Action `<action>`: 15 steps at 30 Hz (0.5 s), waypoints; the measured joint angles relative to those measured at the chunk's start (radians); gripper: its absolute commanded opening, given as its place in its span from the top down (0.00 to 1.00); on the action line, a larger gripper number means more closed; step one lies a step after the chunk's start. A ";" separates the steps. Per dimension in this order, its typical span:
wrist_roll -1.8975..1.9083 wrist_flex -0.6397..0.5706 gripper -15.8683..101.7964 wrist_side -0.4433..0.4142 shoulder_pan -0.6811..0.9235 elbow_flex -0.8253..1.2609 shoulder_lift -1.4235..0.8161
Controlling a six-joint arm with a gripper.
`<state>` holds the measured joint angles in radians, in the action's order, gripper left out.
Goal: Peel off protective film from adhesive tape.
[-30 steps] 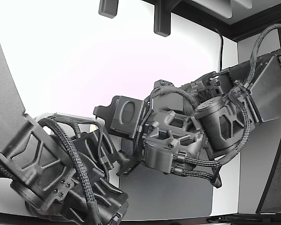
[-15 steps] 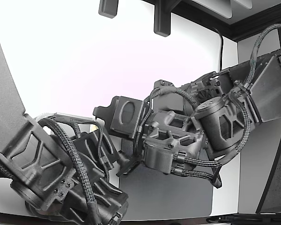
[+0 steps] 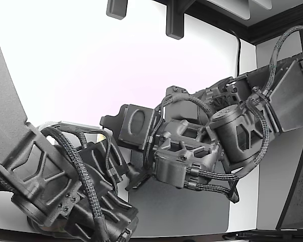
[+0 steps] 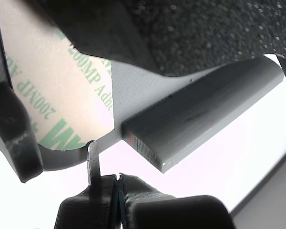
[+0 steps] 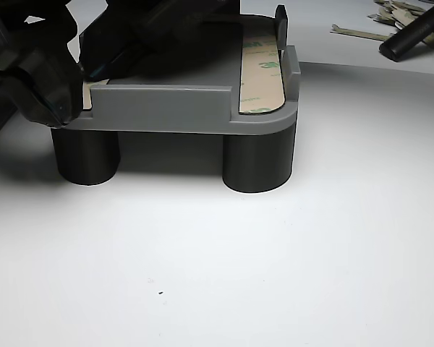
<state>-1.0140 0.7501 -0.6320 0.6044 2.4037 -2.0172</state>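
The adhesive tape's protective film (image 4: 62,95), cream with green print, fills the wrist view close up on a grey fixture (image 4: 200,109). My gripper (image 4: 117,191) sits just under the film's curved edge, jaws pressed together with only a thin seam between them. A thin grey tab (image 4: 92,162) rises from one finger to that edge; I cannot tell whether any film is pinched. In the other view the printed strip (image 5: 262,65) lies along one end of the fixture (image 5: 166,108), and black gripper parts (image 5: 58,72) cover the opposite end.
The fixture stands on black cylindrical legs (image 5: 259,163) on a white table. Loose peeled strips (image 5: 380,22) and a black rod (image 5: 416,32) lie at the back. In the exterior view two dark arms crowd over a grey mat (image 3: 192,212).
The arm on the exterior view's right has edged very slightly to the left. Nothing else has visibly moved.
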 measured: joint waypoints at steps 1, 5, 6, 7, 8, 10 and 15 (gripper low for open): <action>0.000 0.000 0.96 0.000 0.000 0.000 0.000; 0.000 0.000 0.96 -0.002 0.000 0.000 0.000; 0.000 0.000 0.96 -0.002 0.000 0.000 0.000; 0.000 0.000 0.96 -0.003 0.000 0.000 0.000; 0.000 0.000 0.96 -0.003 0.000 0.000 0.000; -0.003 0.000 0.96 -0.005 0.000 0.000 0.000; -0.005 0.000 0.96 -0.006 0.000 0.000 0.000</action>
<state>-1.0186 0.7501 -0.6381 0.6044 2.4037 -2.0172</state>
